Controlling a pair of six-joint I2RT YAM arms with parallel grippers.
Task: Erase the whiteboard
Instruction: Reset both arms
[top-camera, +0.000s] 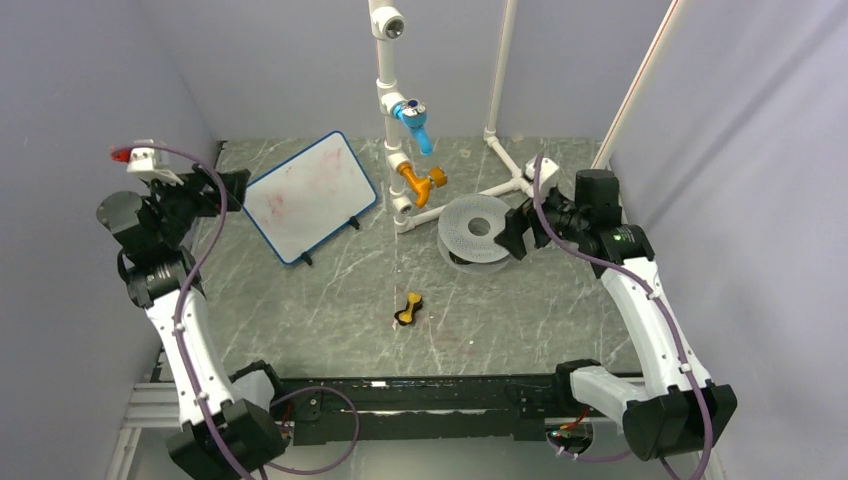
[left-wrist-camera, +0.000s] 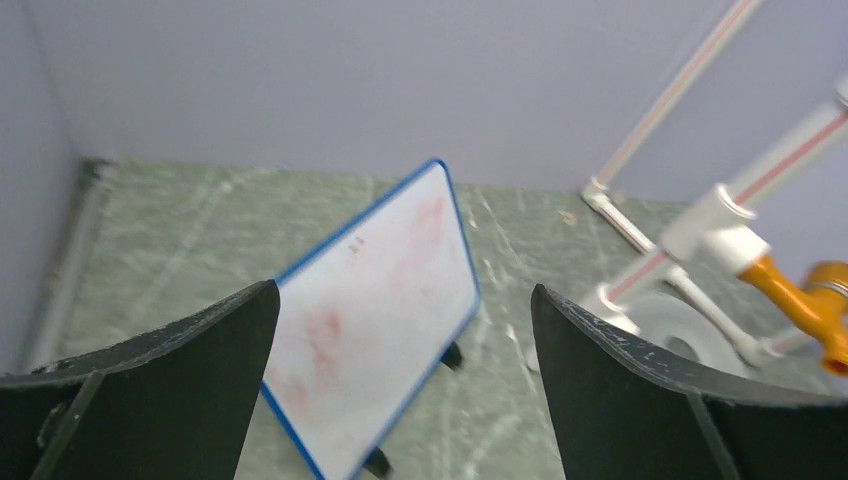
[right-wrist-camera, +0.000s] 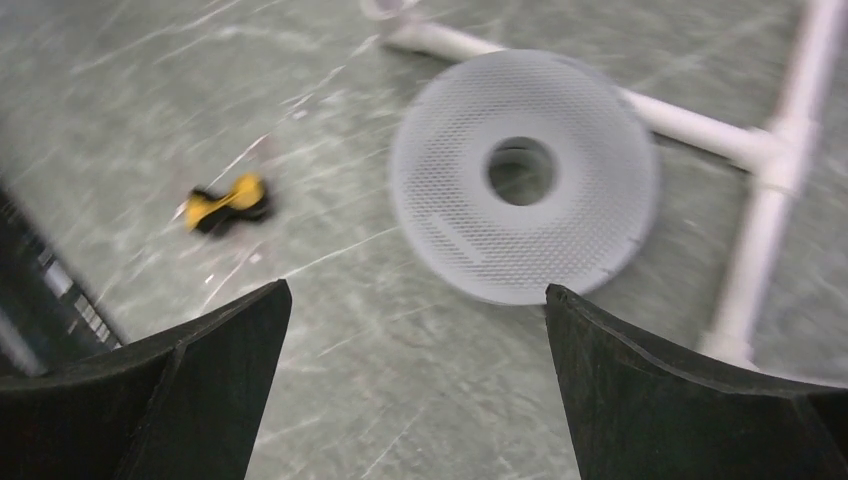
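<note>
Whiteboard (top-camera: 312, 197) sits in the upper left of the top view, toward the back of the grey-green table (top-camera: 300, 330). It's got a thin blue frame w/ round corners. It leans back on little black feet, so it's tilted, not flat. Faint pink smears show on the white face, esp. near the left side and the top. No clear red lines can be seen.

L gripper (top-camera: 232, 187) is at the left of the top view, just beside the board's left corner. Its two black fingers (left-wrist-camera: 180, 370) are spread wide apart w/ nothing between them. In the left wrist view the board is out in front of the fingers, not touching them.

R gripper (top-camera: 515, 228) is at the right of the top view, right beside a round grey disc (top-camera: 476, 228) full of tiny holes. Its fingers are wide apart too and hold nothing. In the right wrist view the disc lies ahead of them, a bit blurry.

A small yellow & black thing (top-camera: 407, 309) lies near the middle of the table. White pipes (top-camera: 387, 70) stand at the back w/ a blue valve (top-camera: 412, 118) and an orange valve (top-camera: 422, 183) lower down.
</note>
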